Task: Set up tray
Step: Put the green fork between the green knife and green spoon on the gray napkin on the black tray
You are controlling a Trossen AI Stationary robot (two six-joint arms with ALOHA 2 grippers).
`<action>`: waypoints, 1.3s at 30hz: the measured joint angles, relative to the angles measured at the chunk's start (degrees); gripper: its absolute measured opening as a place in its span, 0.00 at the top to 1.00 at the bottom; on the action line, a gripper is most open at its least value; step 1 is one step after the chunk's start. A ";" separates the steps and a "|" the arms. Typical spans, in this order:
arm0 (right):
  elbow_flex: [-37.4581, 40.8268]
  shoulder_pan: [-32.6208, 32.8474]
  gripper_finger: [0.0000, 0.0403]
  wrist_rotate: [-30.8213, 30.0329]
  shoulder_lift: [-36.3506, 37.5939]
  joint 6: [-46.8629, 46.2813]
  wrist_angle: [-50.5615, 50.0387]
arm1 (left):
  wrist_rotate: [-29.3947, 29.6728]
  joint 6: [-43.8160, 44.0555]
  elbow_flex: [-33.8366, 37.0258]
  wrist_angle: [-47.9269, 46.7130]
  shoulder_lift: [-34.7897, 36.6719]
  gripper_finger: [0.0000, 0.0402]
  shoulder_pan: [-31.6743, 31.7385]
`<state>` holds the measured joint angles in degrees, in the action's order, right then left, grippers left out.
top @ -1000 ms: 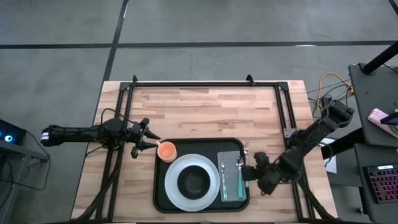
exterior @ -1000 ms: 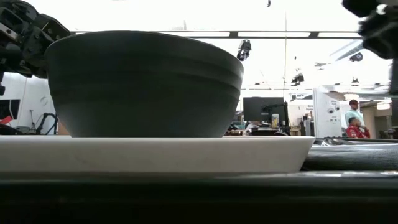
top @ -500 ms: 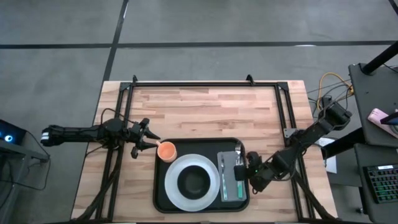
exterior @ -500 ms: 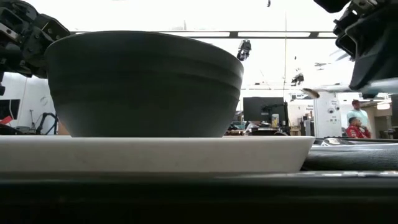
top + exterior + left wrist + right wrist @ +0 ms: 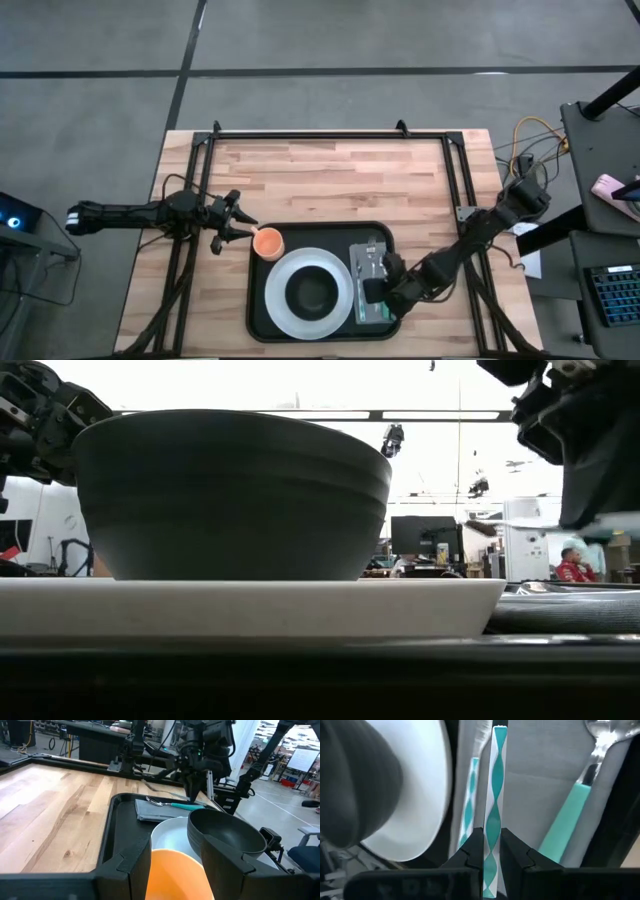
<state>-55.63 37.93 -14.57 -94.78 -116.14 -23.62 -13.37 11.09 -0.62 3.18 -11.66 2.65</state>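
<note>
only wristward: gripper [image 5: 489, 851] pinching utensil [image 5: 494, 810]

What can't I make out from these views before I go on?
- High view: the right pincer and its arm cover part of the grey napkin.
- Right wrist view: the teal-striped utensil's working end is cut off by the top edge.
- Low view: the dark bowl and white plate hide the tray's contents.

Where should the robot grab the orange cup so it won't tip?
Around its round side wall, coming in from the tray's left edge. The orange cup stands upright, with the white plate close on its other side. The left hand waits open on the free side. The right hand holds a teal striped utensil.
</note>
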 joint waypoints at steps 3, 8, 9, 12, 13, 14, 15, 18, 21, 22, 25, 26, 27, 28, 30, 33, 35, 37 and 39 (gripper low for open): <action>-0.20 -0.16 0.94 1.16 -1.08 -0.90 -0.09 | 0.00 0.00 0.00 0.00 0.00 0.62 0.00; -0.26 -0.17 0.94 1.27 -1.78 -2.23 0.01 | 0.02 -0.02 0.00 0.00 -0.27 0.62 0.00; -0.37 -0.23 0.94 1.31 -1.85 -2.41 0.06 | 0.01 -0.01 0.00 0.00 -0.26 0.62 0.01; -0.51 -0.23 0.94 1.58 -2.18 -3.36 0.45 | 0.02 -0.02 0.00 0.00 -0.26 0.62 -0.01; -0.50 -0.22 0.94 1.67 -2.50 -3.59 0.42 | 0.01 -0.01 0.00 0.00 -0.28 0.62 0.00; -0.48 -0.22 0.94 1.90 -2.83 -3.71 0.42 | 0.00 -0.02 -0.02 0.00 -0.28 0.62 -0.01; -0.46 -0.22 0.94 2.45 -3.07 -3.74 0.39 | 0.00 -0.02 -0.01 0.00 -0.28 0.62 -0.01; -0.46 -0.30 0.94 3.22 -3.67 -3.84 0.63 | 0.00 -0.01 0.00 0.00 -0.28 0.62 -0.02; -0.46 -0.45 0.94 3.28 -4.06 -3.69 1.14 | 0.02 -0.02 0.00 0.00 -0.31 0.62 0.01; -0.46 -0.49 0.94 3.26 -4.07 -3.68 1.27 | 0.02 0.00 0.00 0.00 -0.31 0.62 0.01; -0.45 -0.64 0.94 3.24 -4.07 -3.67 1.30 | 0.00 -0.01 0.00 0.00 -0.31 0.62 0.01; -0.39 -0.69 0.94 3.26 -4.07 -3.67 1.31 | 0.02 -0.02 0.00 0.00 -0.31 0.62 0.00; -0.36 -0.82 0.94 3.26 -4.07 -3.57 1.27 | 0.00 -0.02 0.00 0.00 -0.31 0.62 0.00; -0.35 -0.83 0.94 3.26 -4.07 -3.52 1.29 | 0.01 0.00 0.00 0.00 -0.31 0.62 -0.01; -0.21 -1.04 0.94 3.26 -4.07 -3.46 1.36 | 0.00 -0.02 0.00 0.00 -0.31 0.62 0.01; 0.30 -1.39 0.94 4.02 -4.07 -3.32 1.51 | 0.01 -0.01 0.00 0.00 -0.31 0.62 0.01; 0.59 -1.49 0.94 4.16 -4.07 -3.23 1.54 | 0.01 -0.01 0.00 0.00 -0.32 0.62 0.00; 0.65 -1.62 0.94 4.20 -4.07 -3.23 1.65 | 0.02 0.00 0.00 0.00 -0.32 0.62 0.01; 0.65 -1.68 0.94 4.30 -4.07 -2.86 2.65 | 0.02 -0.01 0.00 0.00 -0.31 0.62 0.00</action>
<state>-54.98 36.25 -10.27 -98.85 -119.00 -20.97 -13.35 11.08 -0.62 3.18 -11.97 2.65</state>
